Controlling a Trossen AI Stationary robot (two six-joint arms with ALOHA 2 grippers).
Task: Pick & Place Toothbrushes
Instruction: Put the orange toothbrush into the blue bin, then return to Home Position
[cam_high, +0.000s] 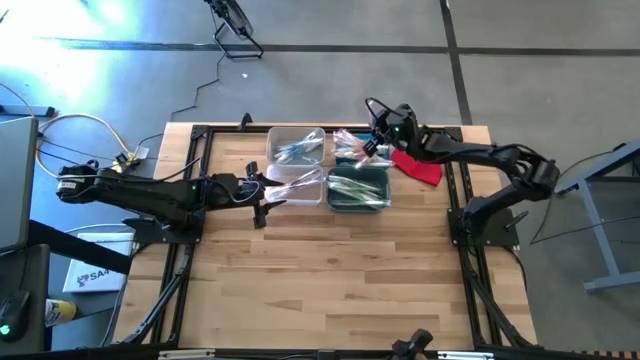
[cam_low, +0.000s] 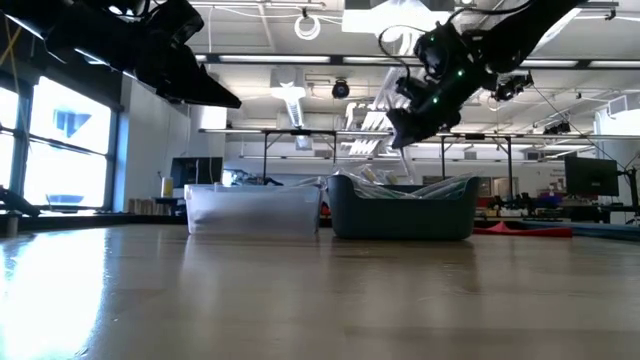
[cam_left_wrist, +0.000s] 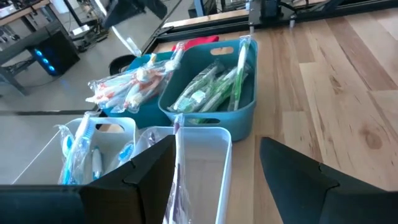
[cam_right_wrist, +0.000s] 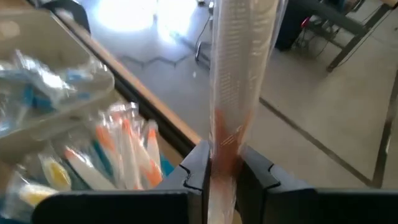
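Orange-tipped and wrapped in clear film, one toothbrush (cam_right_wrist: 233, 93) stands up out of the right pincer (cam_right_wrist: 222, 171), whose fingers are clenched on its lower end, so its long axis runs crosswise to the fingers. Below it lies the orange-brush bin (cam_high: 350, 148) at the far side of the counter (cam_high: 330, 280), so the drop looks close. The right arm is plainly the nearer one to that bin. The left pincer (cam_left_wrist: 217, 180) hangs released over the white bin (cam_left_wrist: 202, 162), holding nothing. Only the right wrist view shows the grip itself; the high view shows where the four bins sit, with the green brushes in the teal bin (cam_high: 358, 190).
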